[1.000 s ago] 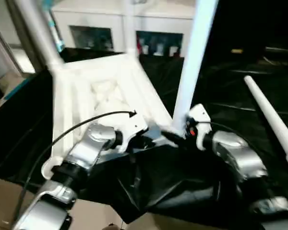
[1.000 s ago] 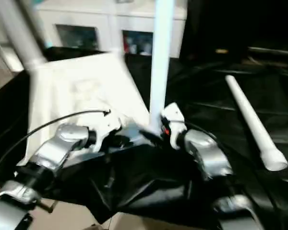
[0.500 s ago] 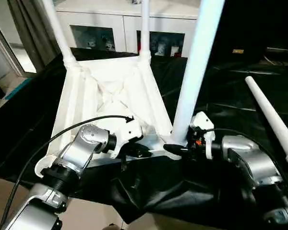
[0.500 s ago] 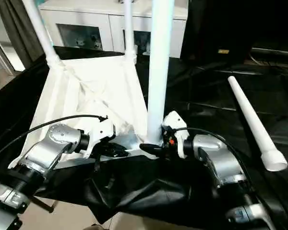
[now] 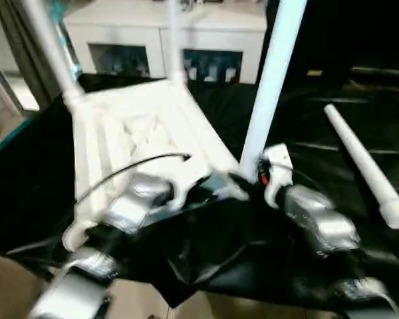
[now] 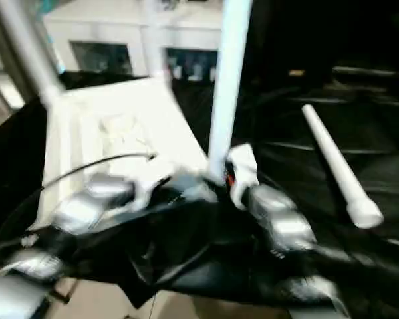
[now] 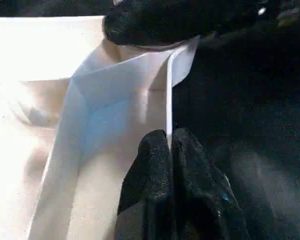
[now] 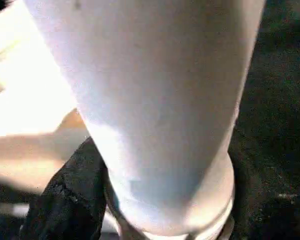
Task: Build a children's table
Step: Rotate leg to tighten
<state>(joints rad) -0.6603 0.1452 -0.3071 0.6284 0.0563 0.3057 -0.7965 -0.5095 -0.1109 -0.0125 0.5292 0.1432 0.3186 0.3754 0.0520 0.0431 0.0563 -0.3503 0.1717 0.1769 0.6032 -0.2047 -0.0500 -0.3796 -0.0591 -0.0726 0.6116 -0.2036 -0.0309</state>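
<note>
Black sheeting (image 5: 332, 133) is covering the work surface, and a white glass-door cabinet (image 5: 139, 46) is standing behind it. Seen from the head, the children's table (image 5: 139, 133) is lying upside down on the sheeting, its ribbed underside facing up and three legs rising from its corner sockets. A loose leg (image 5: 362, 163) is lying on the sheeting to the right, well apart from the table. Both silver forearms are reaching in to the near edge of the table, the left gripper (image 5: 216, 189) at the rim and the right gripper (image 5: 249, 179) at the foot of the near-right leg (image 5: 269, 86).

From the left wrist, the two black fingers (image 7: 157, 165) are pressing together on the thin white edge of the table's rim, which is standing between their tips.

From the right wrist, the thick base of the near-right leg is sitting in its socket, with one black finger (image 8: 72, 197) lying against its side; whether the right gripper is clamping the leg or only standing apart around it cannot be told
</note>
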